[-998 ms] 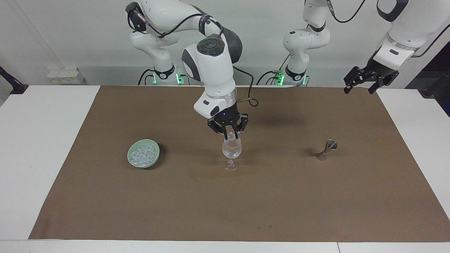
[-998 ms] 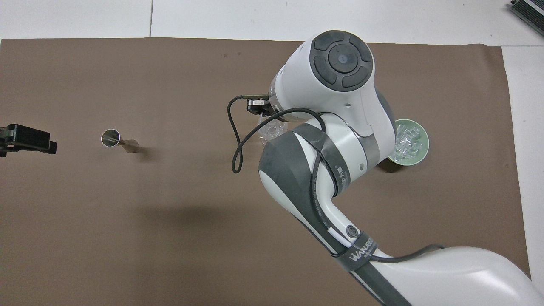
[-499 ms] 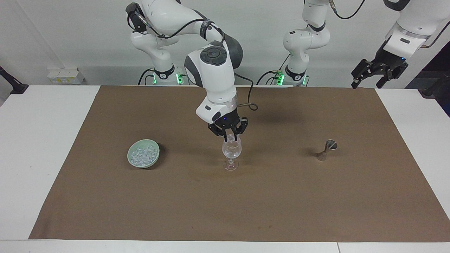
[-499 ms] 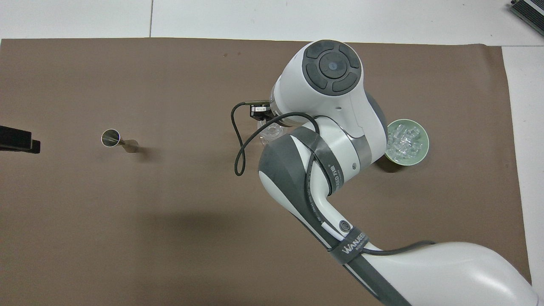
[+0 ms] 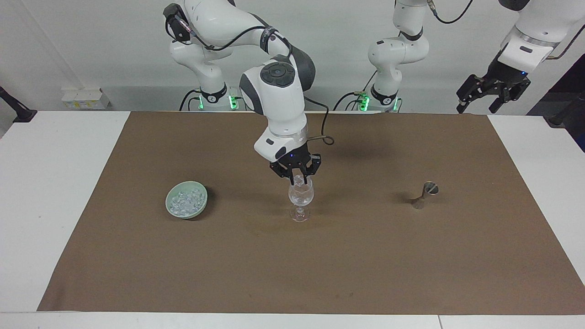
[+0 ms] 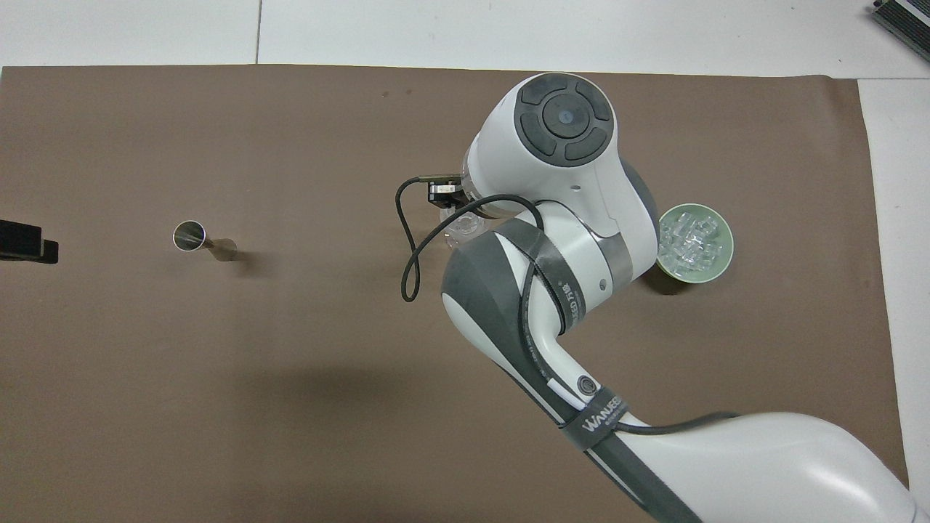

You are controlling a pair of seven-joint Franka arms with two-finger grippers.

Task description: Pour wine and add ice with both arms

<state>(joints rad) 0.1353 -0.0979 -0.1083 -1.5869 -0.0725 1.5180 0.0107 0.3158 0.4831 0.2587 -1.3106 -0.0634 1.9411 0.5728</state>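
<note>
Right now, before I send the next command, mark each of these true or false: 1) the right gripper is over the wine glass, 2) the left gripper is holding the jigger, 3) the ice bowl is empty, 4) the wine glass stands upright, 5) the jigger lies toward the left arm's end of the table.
1) True: the right gripper is at the rim of the wine glass, shut on an ice cube.
2) False: the left gripper is raised, open and empty; the jigger stands alone on the mat.
3) False: the green bowl holds many ice cubes.
4) True.
5) True.
</note>
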